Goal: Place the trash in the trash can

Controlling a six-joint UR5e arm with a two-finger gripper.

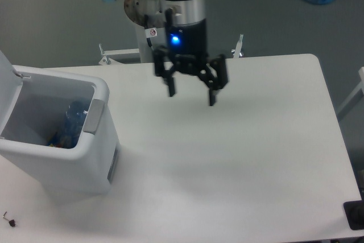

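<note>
The white table (pixel 256 157) fills most of the view; the trash can (pixel 74 163), a boxy white bin with a grey panel on its right wall, stands on the table's left end with its lid (pixel 8 83) tipped up and open. The arm's gripper (pixel 191 93) hangs above the table's rear middle, well apart from the bin, a blue light lit on its body; its fingers are spread wide and hold nothing. A crushed clear bottle (pixel 71 123) with bluish parts lies inside the bin against the right wall; the paper wad cannot be made out; a small dark speck (pixel 8 219) sits near the table's front left corner.
</note>
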